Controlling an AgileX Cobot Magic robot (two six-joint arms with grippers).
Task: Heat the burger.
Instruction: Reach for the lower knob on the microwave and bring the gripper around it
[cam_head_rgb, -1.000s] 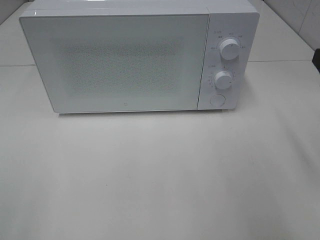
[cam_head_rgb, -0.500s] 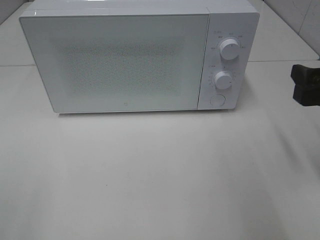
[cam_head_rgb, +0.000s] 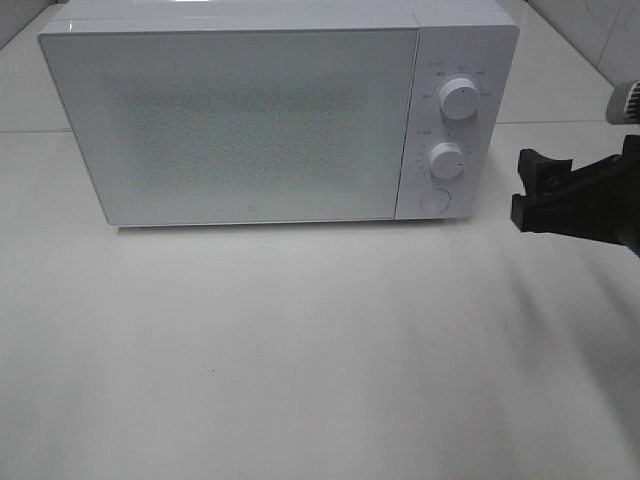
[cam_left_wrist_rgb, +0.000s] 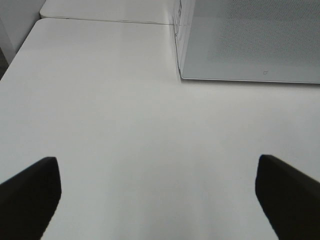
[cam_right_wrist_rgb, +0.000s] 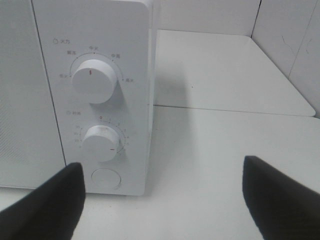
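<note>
Your worktop (cam_head_rgb: 300, 350) carries a white microwave (cam_head_rgb: 240, 120), door shut. Your right gripper (cam_head_rgb: 522, 187) is held level beside its dial panel (cam_head_rgb: 445, 120), jaws apart and empty. Your left gripper (cam_left_wrist_rgb: 156, 165) hangs over the worktop, jaws wide. Burger: hidden, can't tell where.

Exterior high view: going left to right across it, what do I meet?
The microwave door → control panel with its two knobs → right hand, open and empty.

White microwave (cam_head_rgb: 280, 115), dotted mesh door (cam_head_rgb: 230, 125); white table (cam_head_rgb: 300, 350); black hand (cam_head_rgb: 520, 187)
</note>
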